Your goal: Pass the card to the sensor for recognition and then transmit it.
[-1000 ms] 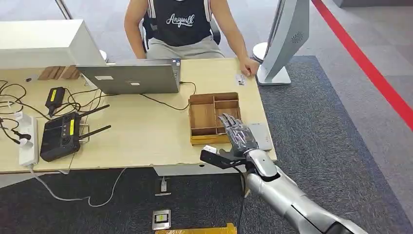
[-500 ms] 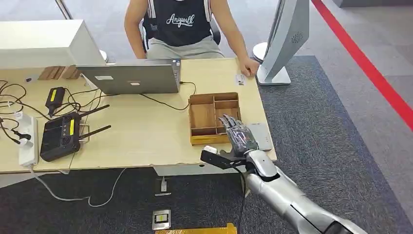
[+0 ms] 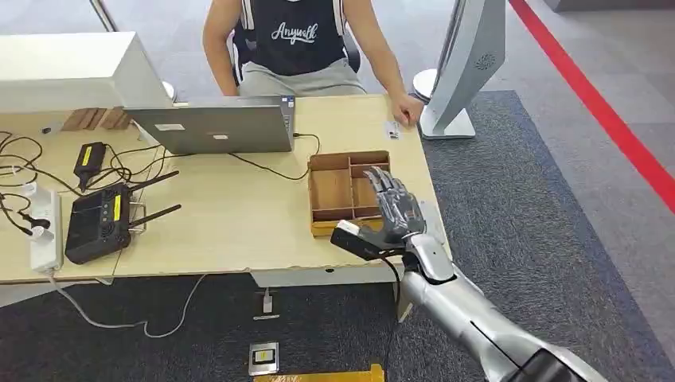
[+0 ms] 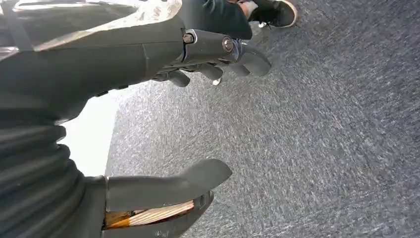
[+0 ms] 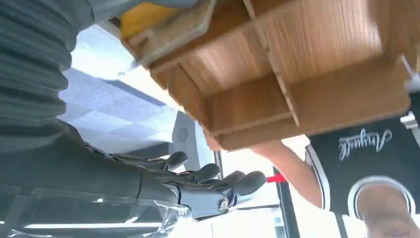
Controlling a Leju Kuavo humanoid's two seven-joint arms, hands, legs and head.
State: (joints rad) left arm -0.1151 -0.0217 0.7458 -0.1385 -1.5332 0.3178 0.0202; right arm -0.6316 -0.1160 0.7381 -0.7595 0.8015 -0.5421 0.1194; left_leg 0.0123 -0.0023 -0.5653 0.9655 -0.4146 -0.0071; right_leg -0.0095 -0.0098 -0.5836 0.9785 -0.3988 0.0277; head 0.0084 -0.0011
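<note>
My right hand point(image 3: 396, 208) hovers over the near right corner of the wooden compartment tray point(image 3: 334, 191), fingers stretched out and spread, holding nothing. The right wrist view has the same fingers point(image 5: 213, 184) extended next to the tray point(image 5: 297, 84), which looks empty. A small card point(image 3: 393, 130) lies at the table's far right edge, beside the seated person's hand point(image 3: 409, 110). A flat grey pad point(image 3: 433, 216) lies right of the tray, mostly hidden by my hand. My left hand point(image 4: 208, 49) hangs over grey carpet, fingers loosely curved, with nothing in it.
A laptop point(image 3: 213, 126) stands at the back of the table point(image 3: 239, 223). A black router point(image 3: 99, 223), a power strip point(image 3: 46, 231) and cables lie on the left. A tall grey kiosk stand point(image 3: 466, 64) rises beyond the table's far right corner. The person point(image 3: 298, 40) sits opposite.
My right hand has risen and moved forward over the tray's near right corner, covering more of the grey pad. The person and the card have not moved.
</note>
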